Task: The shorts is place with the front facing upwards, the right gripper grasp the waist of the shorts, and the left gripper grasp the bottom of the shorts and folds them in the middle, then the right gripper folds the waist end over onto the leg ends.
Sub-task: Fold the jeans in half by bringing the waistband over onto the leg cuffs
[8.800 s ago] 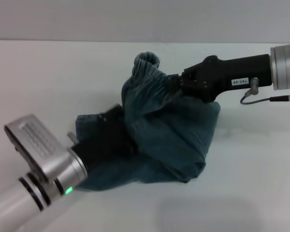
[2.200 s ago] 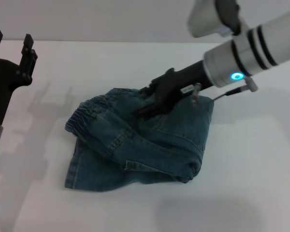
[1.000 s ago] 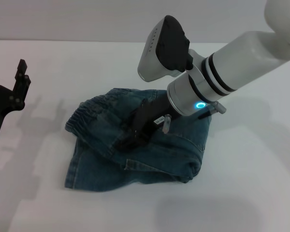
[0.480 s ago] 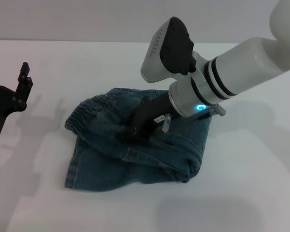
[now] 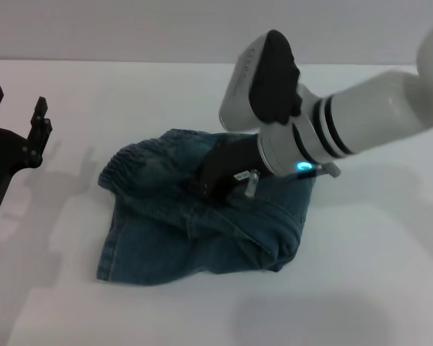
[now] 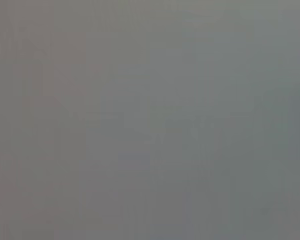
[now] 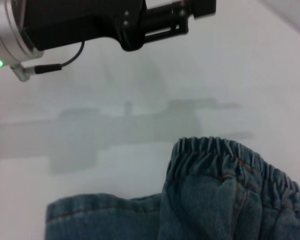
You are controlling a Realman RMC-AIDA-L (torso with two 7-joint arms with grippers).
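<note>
The blue denim shorts (image 5: 202, 231) lie bunched and folded on the white table (image 5: 375, 274). Their ruffled waist (image 5: 123, 164) is at the left, and a flat stitched leg end (image 5: 105, 252) lies nearer me below it. My right gripper (image 5: 202, 184), cyan light on the arm, presses down into the middle of the denim; its tips are sunk in a fold, which moves with it. My left gripper (image 5: 16, 108) hangs open above the table at the far left, apart from the shorts. The right wrist view shows the waist (image 7: 215, 150), a leg end (image 7: 85, 210) and the left gripper (image 7: 195, 12). The left wrist view is plain grey.
White table surface runs all round the shorts, with a grey wall (image 5: 130, 29) behind it. The right arm's white forearm (image 5: 375, 115) and silver wrist block (image 5: 249, 79) hang over the back right of the garment.
The right gripper has come down and moved in toward the middle of the shorts, which now lie flatter on the table. The left gripper has risen and moved away to the far left.
</note>
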